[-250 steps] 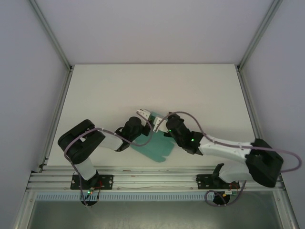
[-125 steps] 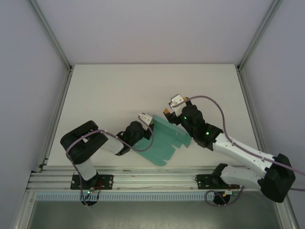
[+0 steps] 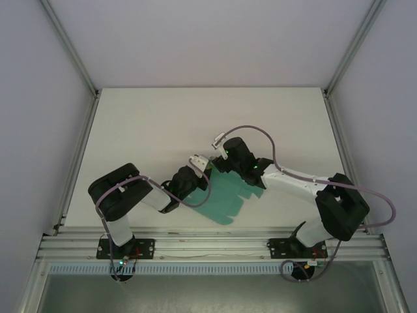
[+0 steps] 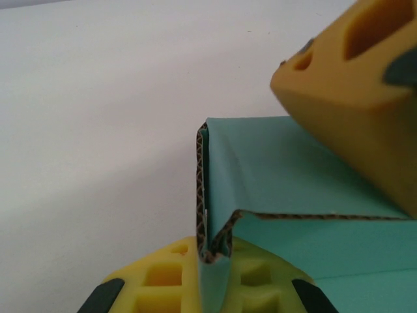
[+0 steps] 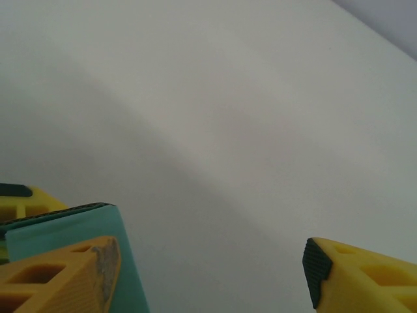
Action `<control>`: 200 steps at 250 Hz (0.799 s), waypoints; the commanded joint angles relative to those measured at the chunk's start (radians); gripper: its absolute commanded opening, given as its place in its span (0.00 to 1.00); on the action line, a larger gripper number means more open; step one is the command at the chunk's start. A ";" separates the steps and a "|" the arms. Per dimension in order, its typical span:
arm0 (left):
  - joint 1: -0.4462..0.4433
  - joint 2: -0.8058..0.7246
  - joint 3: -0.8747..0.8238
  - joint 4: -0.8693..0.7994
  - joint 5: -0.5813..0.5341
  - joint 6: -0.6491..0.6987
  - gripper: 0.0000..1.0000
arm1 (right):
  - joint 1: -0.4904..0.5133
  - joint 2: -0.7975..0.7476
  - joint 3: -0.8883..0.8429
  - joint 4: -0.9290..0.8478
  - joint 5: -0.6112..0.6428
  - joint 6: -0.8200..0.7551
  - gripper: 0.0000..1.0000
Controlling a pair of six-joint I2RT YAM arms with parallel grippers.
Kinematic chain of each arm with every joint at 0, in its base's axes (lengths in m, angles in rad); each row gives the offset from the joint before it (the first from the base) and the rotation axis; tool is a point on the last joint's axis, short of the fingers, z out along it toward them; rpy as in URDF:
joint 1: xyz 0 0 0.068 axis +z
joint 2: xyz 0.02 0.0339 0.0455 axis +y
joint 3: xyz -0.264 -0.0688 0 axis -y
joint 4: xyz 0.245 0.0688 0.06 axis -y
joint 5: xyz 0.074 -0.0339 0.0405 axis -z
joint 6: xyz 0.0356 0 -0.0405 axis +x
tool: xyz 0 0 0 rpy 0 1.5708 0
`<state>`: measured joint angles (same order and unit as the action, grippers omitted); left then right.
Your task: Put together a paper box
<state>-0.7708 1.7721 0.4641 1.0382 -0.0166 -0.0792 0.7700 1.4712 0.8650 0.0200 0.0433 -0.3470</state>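
The paper box (image 3: 225, 199) is a teal card sheet, partly folded, lying near the table's front middle. My left gripper (image 3: 197, 161) is shut on a folded corrugated edge of the paper box (image 4: 280, 156) at its far left corner; the pinched fold stands between my yellow fingers (image 4: 163, 274). My right gripper (image 3: 220, 139) hovers open just beyond the sheet's far edge. One of its fingers (image 5: 71, 270) rests against the teal card (image 5: 78, 228), while the other finger (image 5: 352, 274) is over bare table. Nothing sits between its jaws.
The white table (image 3: 163, 124) stretches free toward the back and both sides. Aluminium frame posts (image 3: 75, 59) stand at the back corners, and a metal rail (image 3: 208, 244) carrying the arm bases runs along the near edge.
My right gripper let go of the card, opened, moved toward the back right, then swung left above the far edge. The sheet spread flatter. My left gripper kept its hold.
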 commanded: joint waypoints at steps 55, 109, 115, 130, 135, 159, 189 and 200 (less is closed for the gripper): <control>-0.008 -0.009 0.030 -0.077 -0.085 -0.089 0.22 | 0.003 0.049 -0.076 -0.027 -0.106 -0.055 0.63; -0.006 -0.004 0.094 -0.186 -0.111 -0.107 0.24 | 0.011 0.079 -0.064 -0.034 -0.117 -0.063 0.58; -0.005 -0.001 0.101 -0.198 -0.120 -0.109 0.24 | 0.011 0.080 -0.063 -0.038 -0.122 -0.064 0.58; -0.004 0.005 0.111 -0.206 -0.135 -0.112 0.24 | 0.013 0.076 -0.060 -0.051 -0.150 -0.062 0.58; -0.002 0.004 0.113 -0.205 -0.139 -0.113 0.23 | 0.013 0.073 -0.060 -0.054 -0.161 -0.059 0.58; 0.003 0.016 0.123 -0.203 -0.170 -0.119 0.02 | 0.013 0.055 -0.066 -0.063 -0.175 -0.042 0.58; 0.003 0.015 0.131 -0.216 -0.228 -0.130 0.00 | 0.013 -0.008 -0.085 -0.038 -0.150 0.013 0.62; 0.003 0.000 0.128 -0.234 -0.236 -0.141 0.00 | 0.011 -0.052 -0.089 -0.031 -0.113 0.048 0.66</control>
<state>-0.7803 1.7714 0.5571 0.8520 -0.1429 -0.1898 0.7609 1.4883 0.8280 0.1143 -0.0471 -0.3656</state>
